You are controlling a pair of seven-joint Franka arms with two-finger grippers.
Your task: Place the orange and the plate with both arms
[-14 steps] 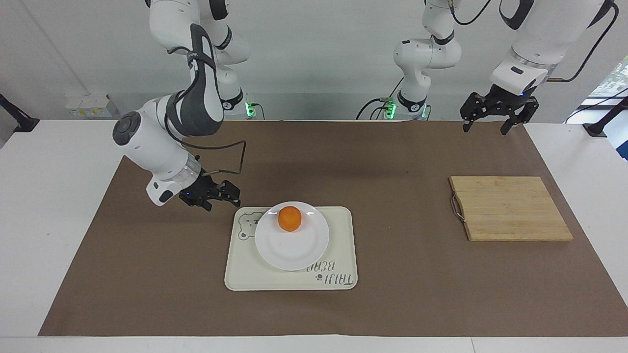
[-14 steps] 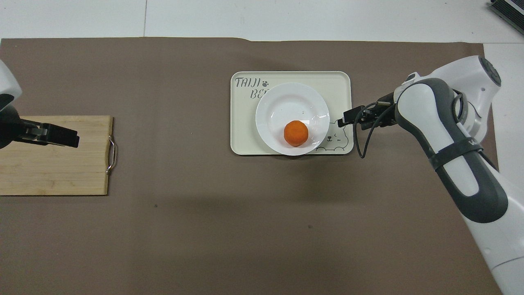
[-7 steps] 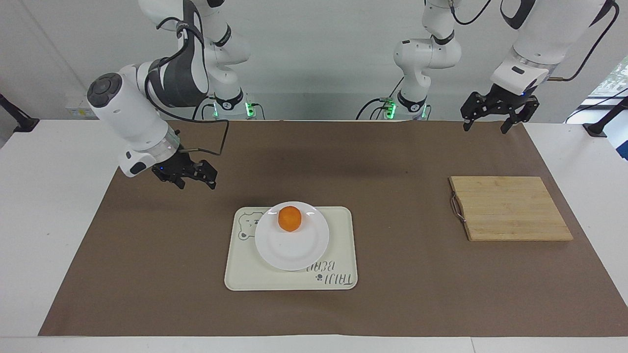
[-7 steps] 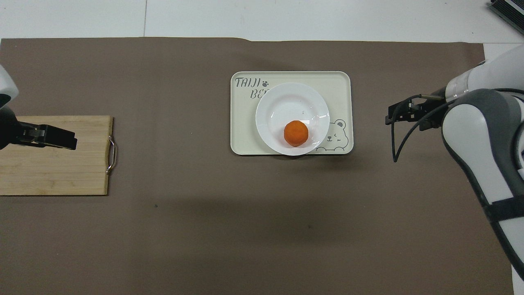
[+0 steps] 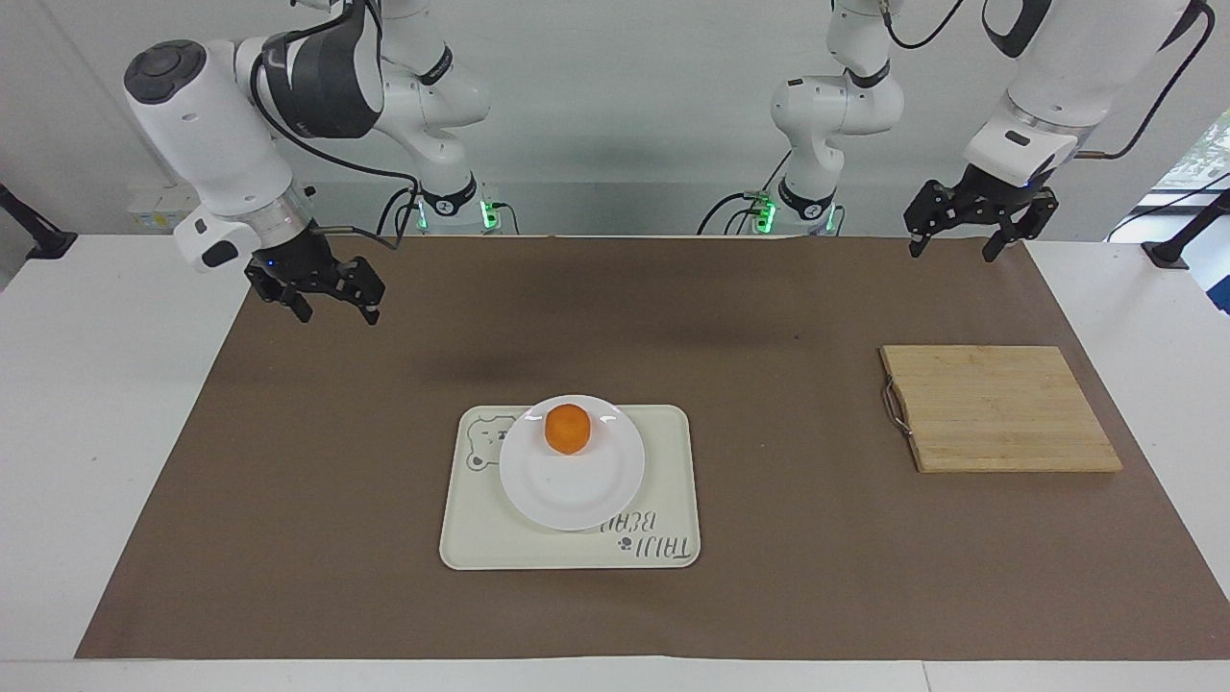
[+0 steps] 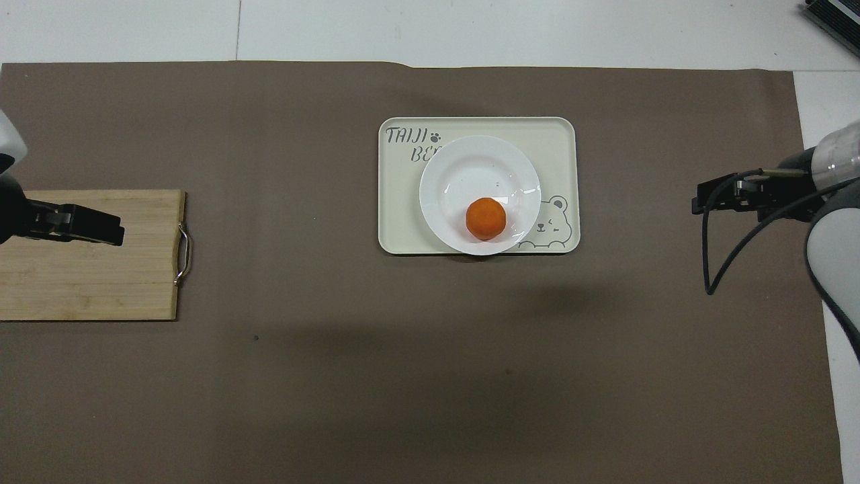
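White plate holds the orange on the tray; job looks done. Left tool and right tool hang apart, empty.

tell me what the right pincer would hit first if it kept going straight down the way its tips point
Probably just the brown mat: the right pincer, open and empty, points down over bare mat, well clear of the tray.

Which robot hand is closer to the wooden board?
The left hand. It hangs open, up in the air by the wooden board at the left arm's end of the table. The right hand is open over the brown mat at the right arm's end.
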